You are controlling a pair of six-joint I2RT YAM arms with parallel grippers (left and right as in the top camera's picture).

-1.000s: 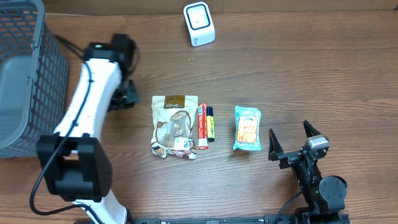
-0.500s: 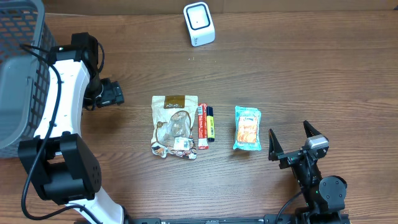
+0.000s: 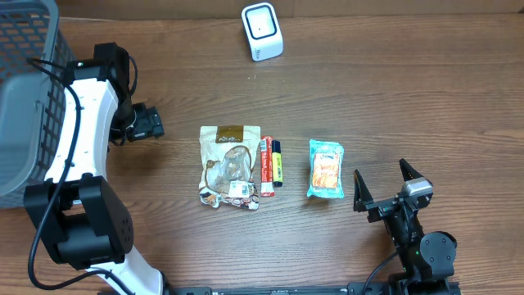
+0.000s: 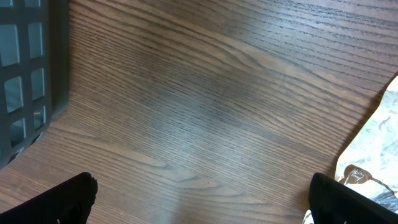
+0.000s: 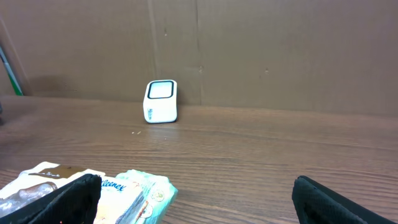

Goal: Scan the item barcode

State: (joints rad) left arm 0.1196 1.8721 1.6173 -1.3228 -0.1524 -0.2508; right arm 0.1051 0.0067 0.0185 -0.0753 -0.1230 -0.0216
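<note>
Overhead: the left gripper (image 3: 150, 123), beside the basket (image 3: 33, 49) at far left, and the right gripper (image 3: 381, 187), at near right, both stand fully spread and hold nothing. The brown pouch (image 3: 230, 165), two tubes (image 3: 267, 164) and green packet (image 3: 326, 169) lie mid-table, near of the scanner (image 3: 262, 31). Left wrist: only the pouch's edge shows, at right. Right wrist: the packet lies low left. Expect it to be light, soft and crinkly; grip across its narrow middle.

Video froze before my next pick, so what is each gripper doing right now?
Left gripper: open, holding nothing.
Right gripper: open, holding nothing.
</note>
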